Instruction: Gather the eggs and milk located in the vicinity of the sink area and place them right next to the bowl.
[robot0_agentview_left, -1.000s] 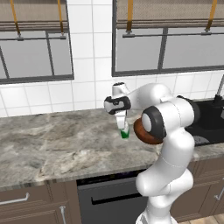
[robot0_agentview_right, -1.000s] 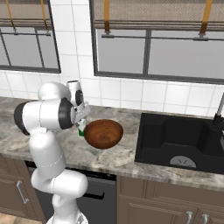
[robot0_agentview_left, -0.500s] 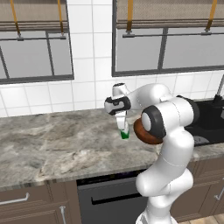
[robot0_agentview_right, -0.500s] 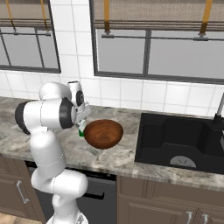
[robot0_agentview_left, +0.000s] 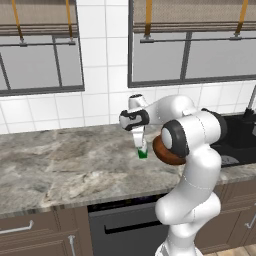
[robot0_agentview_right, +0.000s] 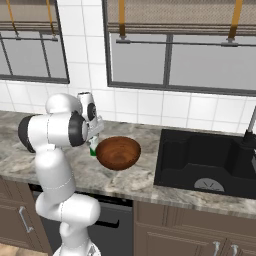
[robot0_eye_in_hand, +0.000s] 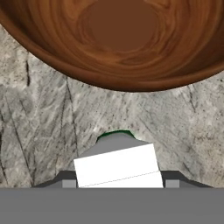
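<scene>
The milk (robot0_agentview_left: 142, 151), a small white carton with a green base, hangs upright in my gripper (robot0_agentview_left: 140, 144), which is shut on its upper part just left of the wooden bowl (robot0_agentview_left: 167, 152). From the right base view the milk (robot0_agentview_right: 93, 149) sits at the bowl's (robot0_agentview_right: 118, 152) left rim, its base at or just above the counter. The hand view looks down over the milk's white top (robot0_eye_in_hand: 116, 168) between my gripper's (robot0_eye_in_hand: 119, 182) tips, with the bowl (robot0_eye_in_hand: 118, 39) close beyond. The black sink (robot0_agentview_right: 200, 160) lies to the right. The eggs are out of view.
Grey marble counter (robot0_agentview_left: 60, 165) stretches left of the bowl. A slim faucet (robot0_agentview_right: 249, 131) stands at the sink's far right. A tiled wall and windows run behind. Dark cabinets and a dishwasher front (robot0_agentview_left: 125, 225) sit below the counter edge.
The gripper has stayed at the same height with the milk, the carton's green base still close to the counter beside the bowl. The bowl has not moved.
</scene>
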